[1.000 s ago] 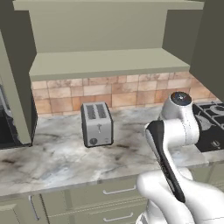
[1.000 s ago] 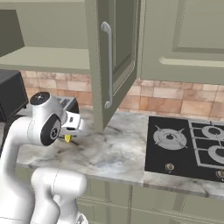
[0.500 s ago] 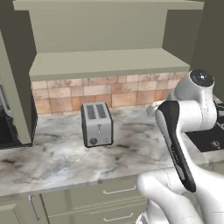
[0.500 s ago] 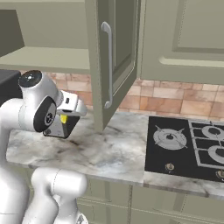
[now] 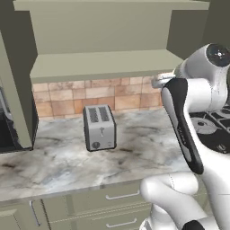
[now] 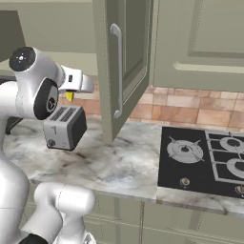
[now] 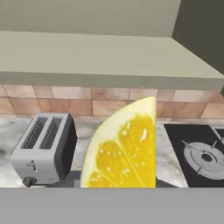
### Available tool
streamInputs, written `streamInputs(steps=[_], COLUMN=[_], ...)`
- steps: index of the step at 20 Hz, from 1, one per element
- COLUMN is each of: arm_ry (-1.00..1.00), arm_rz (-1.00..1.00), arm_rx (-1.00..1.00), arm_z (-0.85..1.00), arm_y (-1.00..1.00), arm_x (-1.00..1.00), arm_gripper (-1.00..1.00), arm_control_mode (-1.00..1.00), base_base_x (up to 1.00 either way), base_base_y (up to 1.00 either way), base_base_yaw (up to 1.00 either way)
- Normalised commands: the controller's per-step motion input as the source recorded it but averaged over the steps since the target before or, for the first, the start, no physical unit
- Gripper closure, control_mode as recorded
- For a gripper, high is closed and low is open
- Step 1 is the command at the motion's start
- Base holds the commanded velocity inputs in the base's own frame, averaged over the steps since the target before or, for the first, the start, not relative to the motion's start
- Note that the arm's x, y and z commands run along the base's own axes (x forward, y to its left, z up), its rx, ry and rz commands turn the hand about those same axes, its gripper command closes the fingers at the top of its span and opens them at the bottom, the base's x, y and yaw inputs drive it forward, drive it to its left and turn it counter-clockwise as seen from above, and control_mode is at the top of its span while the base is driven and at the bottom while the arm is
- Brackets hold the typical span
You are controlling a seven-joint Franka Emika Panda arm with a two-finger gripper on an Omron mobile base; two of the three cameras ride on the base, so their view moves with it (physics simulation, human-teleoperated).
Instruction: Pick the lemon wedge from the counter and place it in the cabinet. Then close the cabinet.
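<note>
One grey-white marbled stone bench (image 5: 134, 148) with dark veining runs under a tan tiled backsplash (image 6: 181, 107), carrying a boxy silver two-slot toaster (image 5: 99, 127) and a black gas stovetop (image 6: 205, 159). Above, the olive-green panelled wall cabinet (image 5: 108, 65) stands open, its door (image 6: 125, 66) swung outward. The end effector (image 6: 70, 95), raised near the shelf edge, is clenched on the glossy bright-yellow lemon wedge (image 7: 124, 151).

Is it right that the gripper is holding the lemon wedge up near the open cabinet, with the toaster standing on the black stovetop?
Not quite. The toaster stands on the counter, not the stovetop, as the right base view shows. The gripper does hold the lemon wedge near the open cabinet.
</note>
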Motion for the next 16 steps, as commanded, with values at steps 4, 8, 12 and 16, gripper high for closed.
streamInputs(steps=[4, 8, 12, 16], arm_ry=[-0.39, -0.4, -0.25, 0.0], arm_rz=[0.0, 0.0, -0.02, -0.06], arm_rx=[0.0, 0.0, 0.0, 0.0], arm_z=[0.47, 0.24, 0.25, 0.44], arm_y=[0.0, 0.01, 0.01, 0.0], arm_x=[0.52, 0.67, 0.76, 0.77], arm_gripper=[1.0, 1.0, 1.0, 1.0], arm_control_mode=[-1.0, -1.0, -1.0, -1.0], base_base_x=[0.0, 0.0, 0.0, 0.0], base_base_y=[0.0, 0.0, 0.0, 0.0], base_base_yaw=[0.0, 0.0, 0.0, 0.0])
